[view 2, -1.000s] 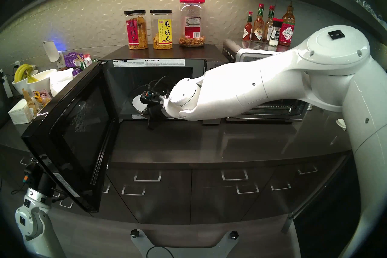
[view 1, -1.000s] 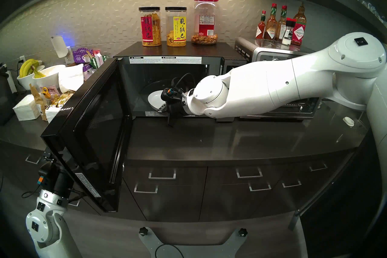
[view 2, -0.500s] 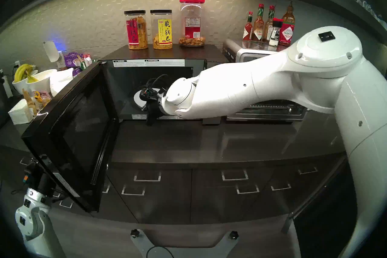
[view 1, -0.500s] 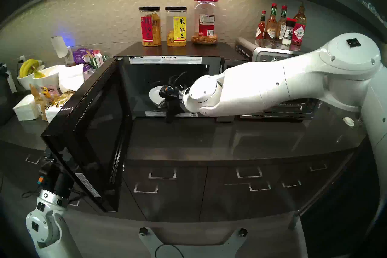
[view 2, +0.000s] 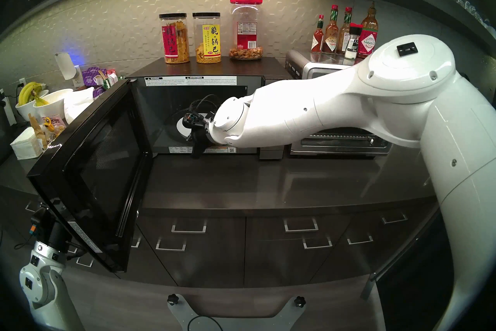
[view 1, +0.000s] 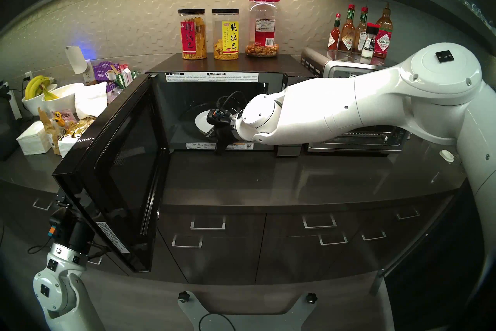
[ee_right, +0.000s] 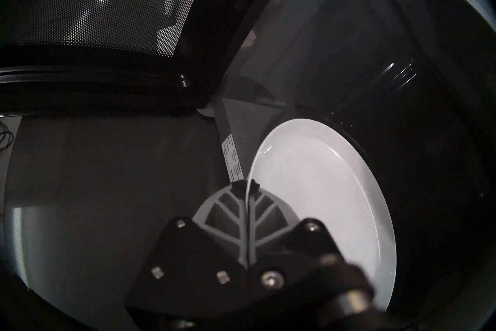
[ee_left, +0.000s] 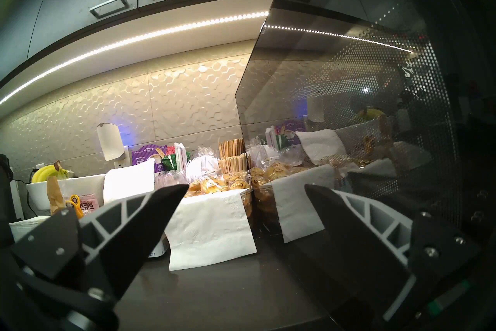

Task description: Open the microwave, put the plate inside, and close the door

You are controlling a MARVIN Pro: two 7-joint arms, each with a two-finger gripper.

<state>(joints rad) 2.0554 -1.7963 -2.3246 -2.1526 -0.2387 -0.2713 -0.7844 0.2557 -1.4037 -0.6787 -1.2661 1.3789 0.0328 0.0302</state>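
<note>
Right gripper [ee_right: 248, 188] clamped on rim of plain white round plate [ee_right: 316, 204], held inside large black boxy microwave [view 1: 228, 107]; glossy black glass door [view 1: 118, 169] swung wide; left gripper [ee_left: 247, 190] fingers apart, empty.

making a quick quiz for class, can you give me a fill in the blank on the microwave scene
1. The microwave door stands ____.
2. The right gripper is shut on the rim of the white ____.
3. The left gripper jaws are ____ and hold nothing.
4. The tallest jar on the microwave has a ____ lid.

Missing words: open; plate; open; red
</note>
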